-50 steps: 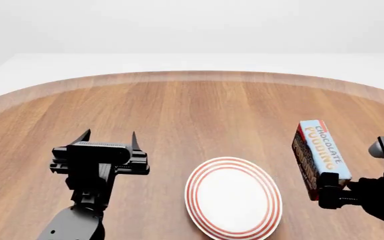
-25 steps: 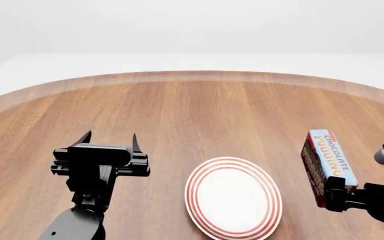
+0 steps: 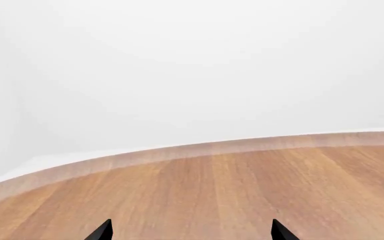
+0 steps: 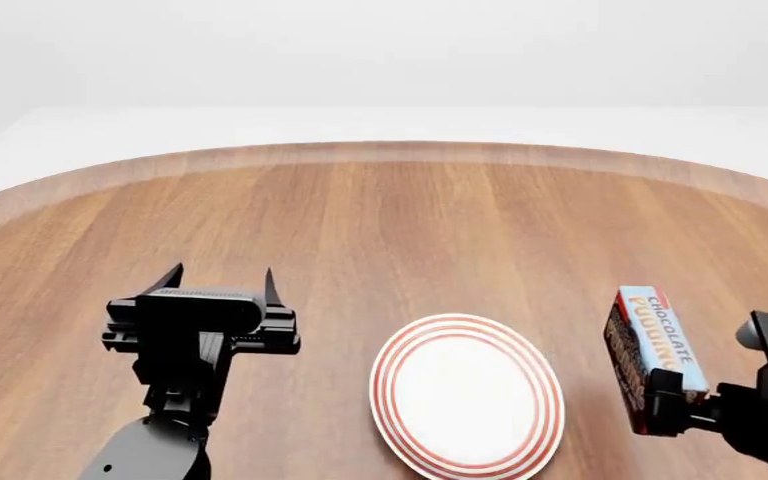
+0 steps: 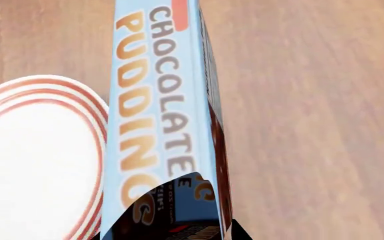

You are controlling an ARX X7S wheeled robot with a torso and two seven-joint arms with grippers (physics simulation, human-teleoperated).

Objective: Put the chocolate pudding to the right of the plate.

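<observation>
While your right gripper (image 4: pixel 664 392) clamps the near end of the chocolate pudding (image 4: pixel 654 345), the carton sits just to the right of the plate (image 4: pixel 464 393), its long axis running from near to far across the table (image 4: pixel 398 230). In the head view a strip of bare wood separates the box from the plate's red-ringed rim, so the two appear apart, not touching. The right wrist view shows the light blue lettered face (image 5: pixel 158 110) turned toward the camera and the plate (image 5: pixel 38 160) beside it, on the side away from the dark brown flank. Whether the carton's underside already meets the wood I cannot tell; it looks low, possibly just above the surface.

The relation that matters is already right: the pudding lies on the plate's right, level with it from near to far. What you likely need is a short straight descent and a release, with no sideways drift toward the rim.

Your left gripper (image 4: pixel 220 283) stands with its fingers spread wide and nothing between them, well to the left of the plate, and has no part here.
</observation>
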